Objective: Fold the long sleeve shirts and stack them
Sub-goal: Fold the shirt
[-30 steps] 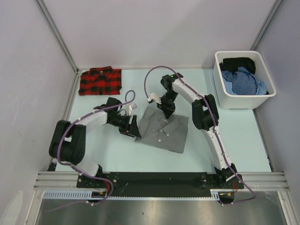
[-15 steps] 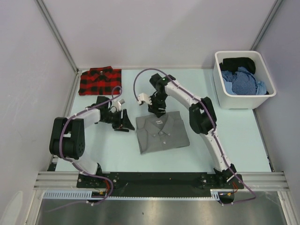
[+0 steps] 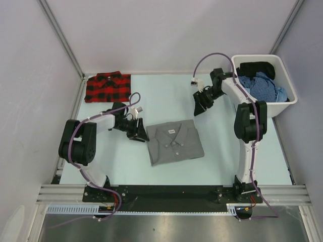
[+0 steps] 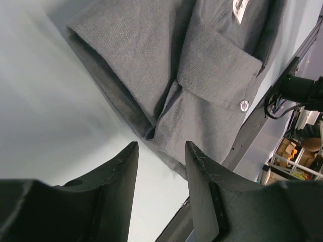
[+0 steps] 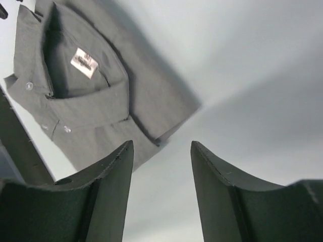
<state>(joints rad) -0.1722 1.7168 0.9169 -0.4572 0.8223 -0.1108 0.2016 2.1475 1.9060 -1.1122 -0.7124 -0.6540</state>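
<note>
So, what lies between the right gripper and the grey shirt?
Nothing: only bare table separates the open right gripper from the grey shirt. The top external view shows this stretch, and the right wrist view agrees.

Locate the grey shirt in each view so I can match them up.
Top external: grey shirt, folded, just below picture centre.
Left wrist: grey shirt across the upper middle and right.
Right wrist: grey shirt in the upper left.
Shared landmark: its white neck label, seen in all three.
</note>
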